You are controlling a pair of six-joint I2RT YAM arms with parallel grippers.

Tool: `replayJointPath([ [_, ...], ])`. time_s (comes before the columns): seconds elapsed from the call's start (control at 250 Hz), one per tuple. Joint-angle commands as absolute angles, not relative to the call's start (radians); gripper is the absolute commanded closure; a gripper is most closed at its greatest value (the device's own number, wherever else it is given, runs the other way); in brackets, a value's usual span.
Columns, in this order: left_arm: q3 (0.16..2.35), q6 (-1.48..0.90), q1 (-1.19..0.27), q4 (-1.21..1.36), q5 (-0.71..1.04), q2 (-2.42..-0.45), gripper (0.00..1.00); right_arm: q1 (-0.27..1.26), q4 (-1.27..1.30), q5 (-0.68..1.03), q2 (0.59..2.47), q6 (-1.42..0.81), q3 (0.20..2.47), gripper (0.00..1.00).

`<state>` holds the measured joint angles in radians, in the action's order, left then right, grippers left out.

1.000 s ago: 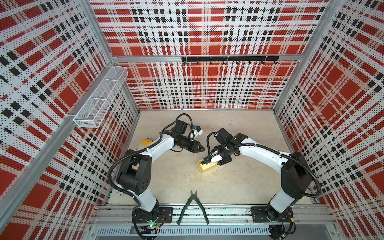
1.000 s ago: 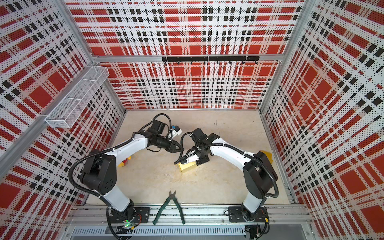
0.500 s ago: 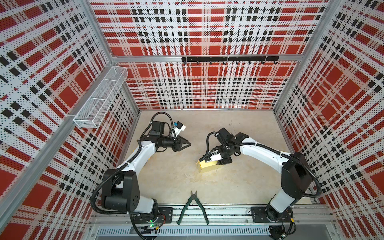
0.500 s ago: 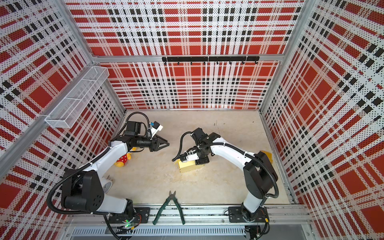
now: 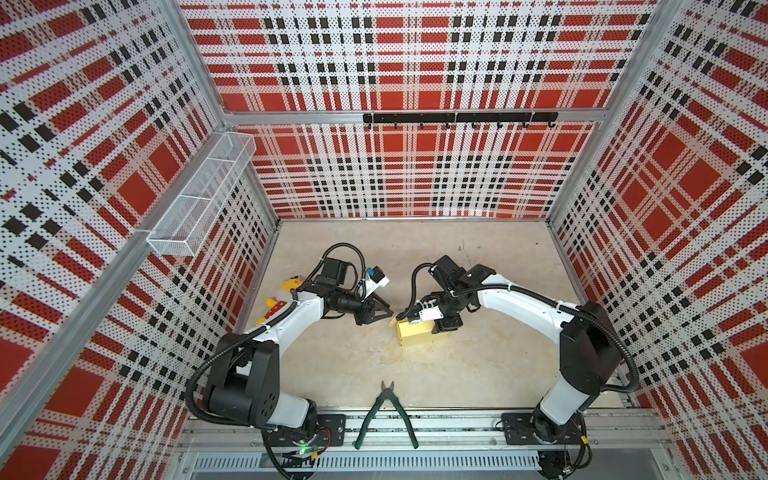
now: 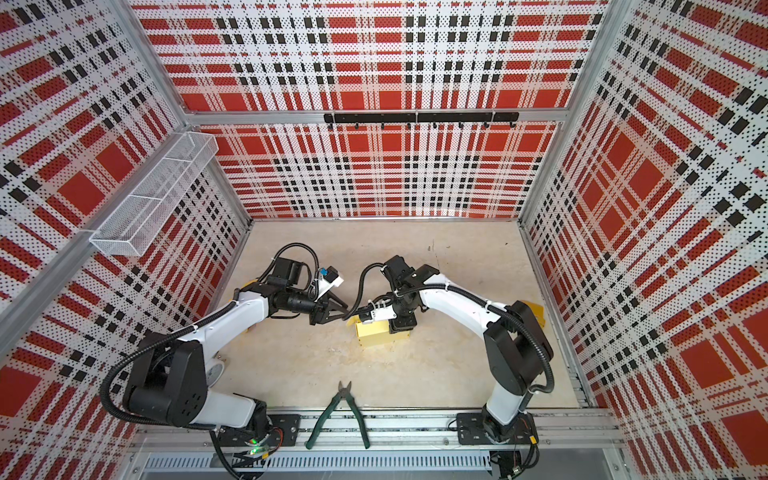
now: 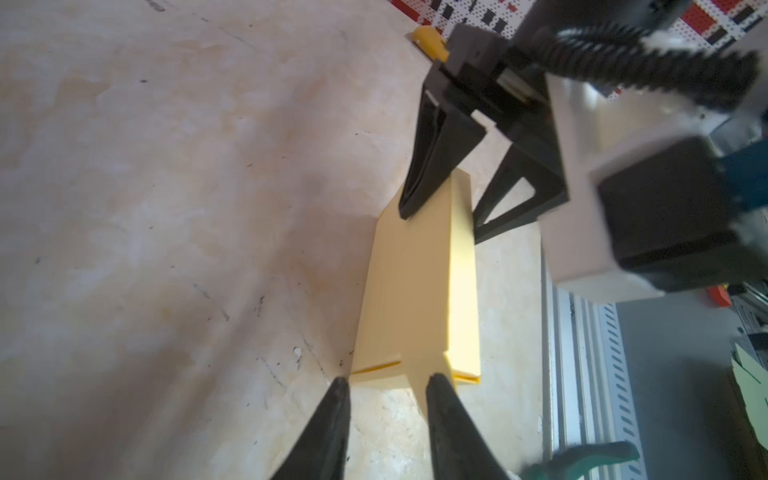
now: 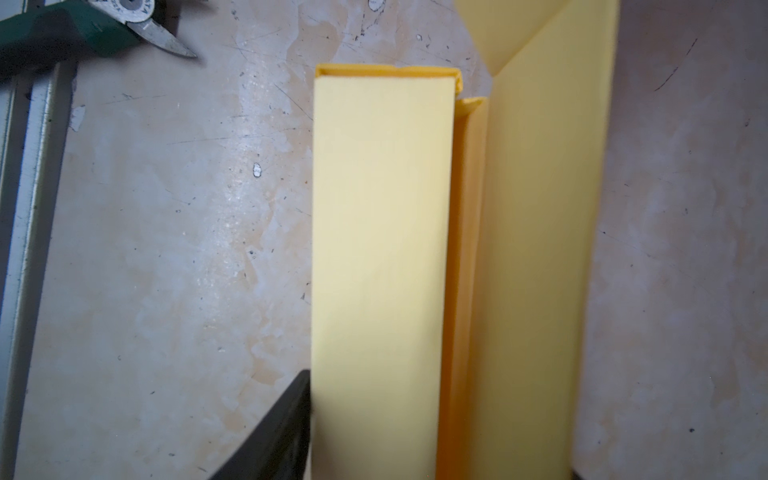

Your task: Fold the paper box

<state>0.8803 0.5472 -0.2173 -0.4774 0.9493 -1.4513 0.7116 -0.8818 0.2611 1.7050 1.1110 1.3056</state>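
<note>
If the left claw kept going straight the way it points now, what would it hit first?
The paper box: its near end flap lies directly ahead of the open left claw, probably almost touching; depth is hard to judge.

The mottled beige bench (image 5: 478, 365) carries a pale yellow cardboard paper box (image 5: 419, 336) near its middle, green-handled cutters (image 5: 386, 409) at the front edge, and a yellow plush toy (image 5: 276, 305) by the left wall.

Red plaid perforated walls (image 5: 415, 62) enclose a pale beige floor (image 5: 332, 361).
</note>
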Motion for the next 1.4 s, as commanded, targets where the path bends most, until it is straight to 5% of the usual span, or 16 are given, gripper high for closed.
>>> replayJointPath([
  [0.0, 0.867, 0.56, -0.199, -0.44, 0.925, -1.421, 0.65, 0.703, -0.874, 0.282, 1.713, 1.12, 1.327, 0.38],
  [0.824, 0.942, 0.554, -0.348, -0.495, 0.934, -1.5, 0.71, 0.688, -0.874, 0.292, 1.747, 1.113, 1.345, 0.39],
  [1.396, 1.067, 1.243, -0.296, -0.827, 0.861, -1.521, 0.57, 0.684, -0.898, 0.322, 1.745, 1.124, 1.369, 0.33],
])
